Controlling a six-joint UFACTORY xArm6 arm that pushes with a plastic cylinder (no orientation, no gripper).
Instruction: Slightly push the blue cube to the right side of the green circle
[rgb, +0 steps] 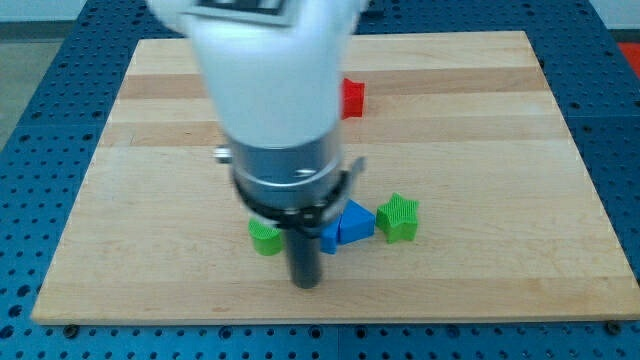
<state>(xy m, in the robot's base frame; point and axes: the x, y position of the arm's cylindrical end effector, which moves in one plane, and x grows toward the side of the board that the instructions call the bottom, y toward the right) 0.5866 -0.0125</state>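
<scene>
My tip is at the end of the dark rod, low on the board near the view's bottom. The blue cube lies just right of the rod and is partly hidden by it. The green circle lies just left of the rod. The tip sits between these two, slightly below them. A blue triangle-like block touches the blue cube on its right.
A green star-shaped block lies right of the blue triangle. A red block sits toward the view's top, partly hidden by the arm's white body. The wooden board rests on a blue perforated table.
</scene>
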